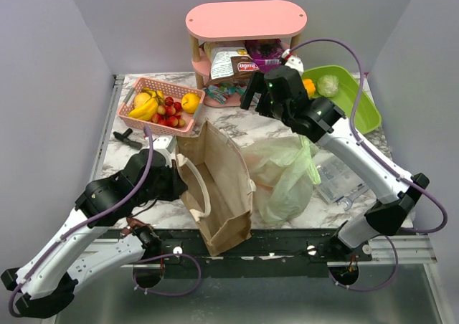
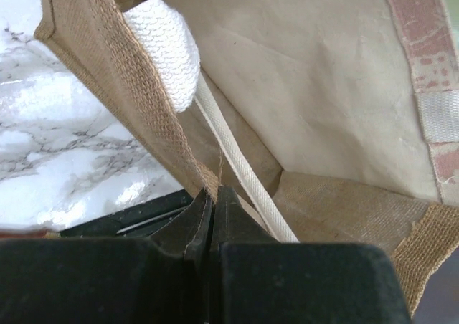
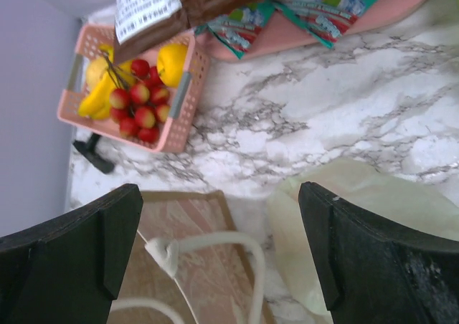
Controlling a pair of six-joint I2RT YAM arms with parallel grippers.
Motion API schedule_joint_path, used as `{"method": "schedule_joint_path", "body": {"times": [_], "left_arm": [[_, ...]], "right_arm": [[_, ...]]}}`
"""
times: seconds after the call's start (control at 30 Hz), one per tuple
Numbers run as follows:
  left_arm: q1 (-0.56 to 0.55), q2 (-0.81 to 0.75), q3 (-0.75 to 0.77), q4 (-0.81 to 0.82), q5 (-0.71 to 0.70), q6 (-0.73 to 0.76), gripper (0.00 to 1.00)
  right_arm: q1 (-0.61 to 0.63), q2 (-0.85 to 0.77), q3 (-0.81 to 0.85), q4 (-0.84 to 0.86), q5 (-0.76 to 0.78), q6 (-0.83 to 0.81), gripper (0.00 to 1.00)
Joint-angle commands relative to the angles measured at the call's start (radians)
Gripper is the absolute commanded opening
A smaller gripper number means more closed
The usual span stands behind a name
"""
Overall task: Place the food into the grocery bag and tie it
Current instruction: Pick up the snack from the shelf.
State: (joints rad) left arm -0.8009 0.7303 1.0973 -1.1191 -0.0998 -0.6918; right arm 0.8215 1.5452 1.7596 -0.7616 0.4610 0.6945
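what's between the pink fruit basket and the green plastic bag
the brown bag lies between the pink basket and the green bag, clearest in the top view

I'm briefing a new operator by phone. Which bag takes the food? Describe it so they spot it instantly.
On the marble table, near its front edge, lie two bags. Right of the stiff brown bag is the grocery bag: thin, crinkly, translucent pale green, slumped not boxy.

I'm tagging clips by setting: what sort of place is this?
Probably a lab bench staged as a grocery corner: a pink shelf of snacks, a basket of fruit, a brown bag.
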Motion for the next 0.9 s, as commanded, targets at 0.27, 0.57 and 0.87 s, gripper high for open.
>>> {"method": "schedule_joint_path", "body": {"times": [0.27, 0.57, 0.87], "left_arm": [[-0.004, -0.208, -0.155, 0.158, 0.027, -0.029, 0.00], [-0.005, -0.254, -0.175, 0.133, 0.022, -0.026, 0.00], [-0.006, -0.287, -0.209, 0.142, 0.031, -0.033, 0.00]], "right_arm": [[-0.180, 0.095, -0.083, 0.361, -0.295, 0.296, 1.00], [-0.217, 0.188, -0.097, 0.478, -0.286, 0.354, 1.00], [-0.282, 0.271, -0.110, 0.604, -0.285, 0.442, 1.00]]}}
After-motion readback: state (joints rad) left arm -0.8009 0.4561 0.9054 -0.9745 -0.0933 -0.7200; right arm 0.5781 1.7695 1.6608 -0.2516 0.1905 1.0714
